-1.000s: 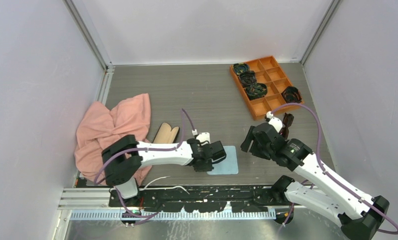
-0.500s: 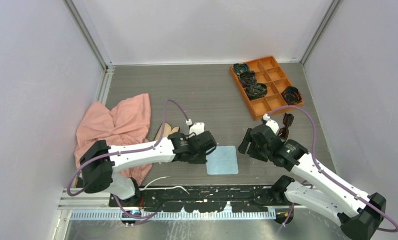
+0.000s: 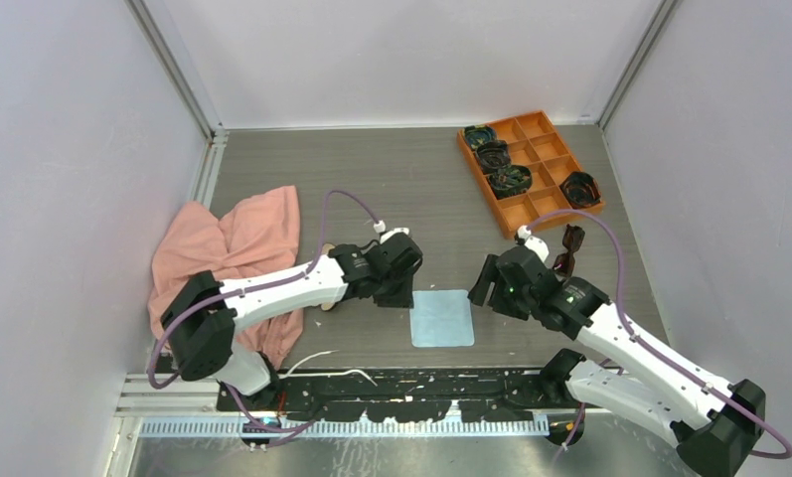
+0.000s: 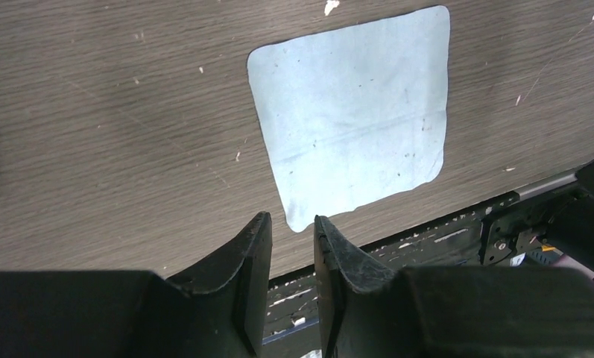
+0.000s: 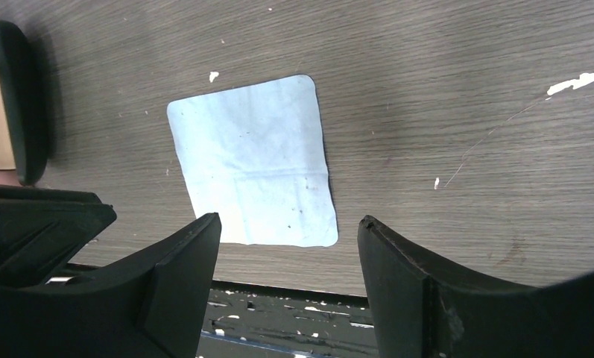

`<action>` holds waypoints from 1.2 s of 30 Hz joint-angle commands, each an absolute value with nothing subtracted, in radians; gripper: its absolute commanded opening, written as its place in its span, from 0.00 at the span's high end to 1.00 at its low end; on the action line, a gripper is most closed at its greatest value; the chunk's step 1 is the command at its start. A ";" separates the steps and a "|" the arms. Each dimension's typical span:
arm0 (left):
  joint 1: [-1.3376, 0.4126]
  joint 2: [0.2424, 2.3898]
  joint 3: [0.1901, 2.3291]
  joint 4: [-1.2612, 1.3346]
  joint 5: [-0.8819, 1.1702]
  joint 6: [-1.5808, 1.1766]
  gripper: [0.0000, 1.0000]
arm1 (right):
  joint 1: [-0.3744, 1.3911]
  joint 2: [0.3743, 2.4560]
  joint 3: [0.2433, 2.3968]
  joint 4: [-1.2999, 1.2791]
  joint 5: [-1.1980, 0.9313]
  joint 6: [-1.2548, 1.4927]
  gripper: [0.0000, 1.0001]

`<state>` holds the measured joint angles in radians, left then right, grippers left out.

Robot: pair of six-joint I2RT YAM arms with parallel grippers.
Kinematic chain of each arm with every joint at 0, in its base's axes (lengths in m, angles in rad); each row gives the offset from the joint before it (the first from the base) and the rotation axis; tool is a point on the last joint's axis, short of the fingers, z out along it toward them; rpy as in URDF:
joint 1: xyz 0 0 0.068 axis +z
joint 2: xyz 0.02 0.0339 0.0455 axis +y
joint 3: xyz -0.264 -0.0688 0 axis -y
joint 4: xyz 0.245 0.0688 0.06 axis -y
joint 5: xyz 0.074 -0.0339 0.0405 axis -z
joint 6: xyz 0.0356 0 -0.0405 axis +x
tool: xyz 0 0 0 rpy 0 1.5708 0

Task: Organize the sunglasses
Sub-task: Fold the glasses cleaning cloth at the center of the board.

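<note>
**A:** Overhead first; where is your target?

**B:** The sunglasses (image 3: 570, 246) lie on the grey wood-grain surface (image 3: 372, 179), just off the near corner of the orange tray (image 3: 537, 127) and close beside your right forearm; nothing grips them. The right end effector (image 3: 481, 286) points away from them, toward the pale blue cloth (image 3: 442, 318); the left end effector (image 3: 396, 293) hovers at the cloth's far left corner.

**A:** And the left wrist?

**B:** The left end effector (image 4: 291, 220) has its jaws a narrow slit apart with nothing between them; beyond it the cloth (image 4: 353, 112) lies flat, thin and matte, with rounded corners and a faint crease.

**A:** The right wrist?

**B:** The right end effector (image 5: 288, 222) is spread wide and empty above the cloth (image 5: 253, 160); the glasses case (image 5: 18, 97) shows at the left edge, a dark rim around tan lining. The sunglasses are out of this view.

**A:** So how do you do this well?

**B:** Grasping the cloth with both grippers looks like your next step. Bring both arms in toward it, come down over the edges rather than the middle, and close gently; it looks thin and soft, so it will likely slip or bunch. Keep the left arm in step with the right so that the cloth lies smooth.
</note>
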<state>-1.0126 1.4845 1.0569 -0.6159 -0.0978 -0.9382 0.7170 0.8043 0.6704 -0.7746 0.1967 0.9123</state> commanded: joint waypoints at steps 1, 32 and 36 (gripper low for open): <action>-0.999 1.524 1.111 -0.567 -0.046 -0.892 0.71 | 0.715 0.837 0.690 -0.739 0.184 0.882 0.27; -0.841 1.684 1.099 -0.494 0.153 -0.796 0.54 | 0.666 1.223 0.685 -0.444 0.111 0.671 0.52; -0.831 1.711 1.102 -0.496 0.131 -0.785 0.57 | 0.636 1.306 0.697 -0.383 0.065 0.625 0.53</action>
